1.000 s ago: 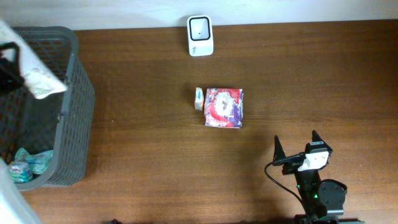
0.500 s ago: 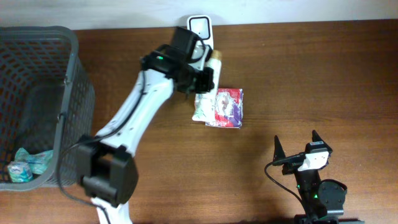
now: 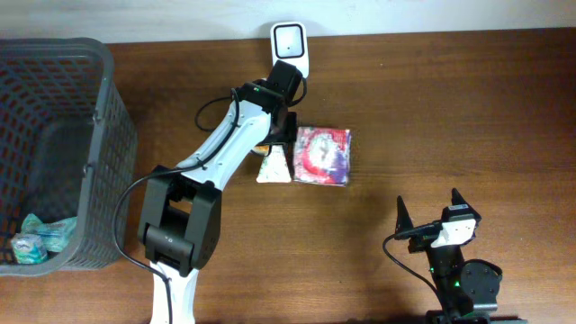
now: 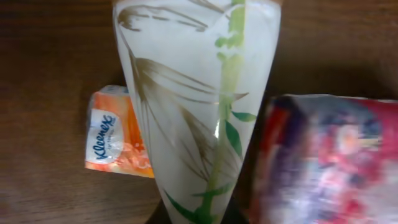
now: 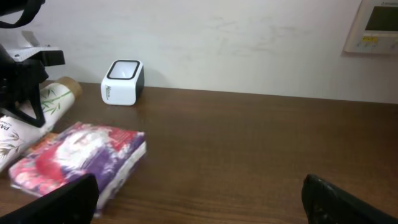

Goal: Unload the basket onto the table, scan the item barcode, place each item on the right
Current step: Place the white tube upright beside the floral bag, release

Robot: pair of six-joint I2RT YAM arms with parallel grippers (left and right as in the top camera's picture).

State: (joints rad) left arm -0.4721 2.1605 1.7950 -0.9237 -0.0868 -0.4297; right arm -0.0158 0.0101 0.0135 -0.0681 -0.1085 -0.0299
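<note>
**Barcode presentation, left arm working.** The left fingers [image 5: 25,87] are clamping shut on the narrower part of a white tube [image 3: 273,169] printed with bamboo leaves. The left arm [image 3: 216,162] is holding it over the wooden surface [image 3: 468,108], just in front of the white scanner [image 3: 289,49]. This tube is being treated here as the item to scan. Its capped end is pointing toward the scanner and its wide, flat end is pointing away. That probably means the printed side is not yet facing the scanner window. No barcode is showing in any view. The frames are not showing whether the tube is touching anything beneath it.

The tube is hanging above the seam between two packs. An orange Kleenex pack [image 4: 115,140] is lying to one side and a red-and-purple packet [image 3: 324,155] to the other. Both are probably waiting close to the scanner for short reaches.

The right fingers [image 5: 339,199] are standing wide apart and holding nothing. They are parked well clear of the packs, likely to leave the working arm room.

The grey basket [image 3: 108,135] is sitting at the surface's left edge, seemingly as a bin for items.

**Count:**
- one scanner
- one tube
- one orange pack
- one red-and-purple packet
- one basket, with one teal packet [image 3: 40,238] visible inside
- two arms
</note>
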